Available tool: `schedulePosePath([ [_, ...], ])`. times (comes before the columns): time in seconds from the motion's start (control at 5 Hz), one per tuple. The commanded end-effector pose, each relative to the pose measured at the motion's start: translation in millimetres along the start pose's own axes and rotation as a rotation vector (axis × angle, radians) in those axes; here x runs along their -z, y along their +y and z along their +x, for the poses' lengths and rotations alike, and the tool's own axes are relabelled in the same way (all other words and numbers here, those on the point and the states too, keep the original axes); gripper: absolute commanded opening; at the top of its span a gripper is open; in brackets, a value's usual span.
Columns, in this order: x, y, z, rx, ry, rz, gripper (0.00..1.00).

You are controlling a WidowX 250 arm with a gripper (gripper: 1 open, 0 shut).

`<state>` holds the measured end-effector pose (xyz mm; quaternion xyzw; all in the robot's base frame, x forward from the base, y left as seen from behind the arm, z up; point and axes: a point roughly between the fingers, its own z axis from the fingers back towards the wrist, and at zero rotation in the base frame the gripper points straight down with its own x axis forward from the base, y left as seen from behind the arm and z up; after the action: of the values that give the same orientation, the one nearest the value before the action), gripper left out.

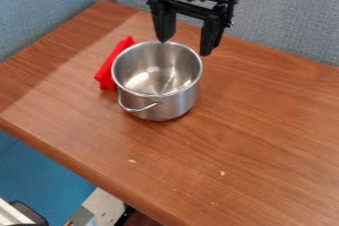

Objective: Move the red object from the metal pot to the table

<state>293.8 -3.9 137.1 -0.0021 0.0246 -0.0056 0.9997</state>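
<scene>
The shiny metal pot (158,80) stands upright near the middle of the brown wooden table (252,131), its thin handle hanging at the front. Its inside looks empty. The red object (114,61) lies flat on the tabletop just left of the pot, partly hidden behind the pot's rim. My black gripper (187,32) hangs above the pot's far right rim, open, with nothing between its fingers.
A blue textured wall rises behind the table. The table's rounded front edge runs diagonally from the left down to the lower right, with floor below it.
</scene>
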Motion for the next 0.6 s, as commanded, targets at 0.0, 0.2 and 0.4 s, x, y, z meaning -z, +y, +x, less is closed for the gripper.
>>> schedulePosePath([
  [0.0,5.0,0,-1.1,-0.002,0.017,-0.003,1.0],
  [0.2,6.2,34,-1.4,-0.061,0.017,-0.015,1.0],
  [0.4,1.7,74,0.4,-0.137,-0.012,-0.017,1.0],
])
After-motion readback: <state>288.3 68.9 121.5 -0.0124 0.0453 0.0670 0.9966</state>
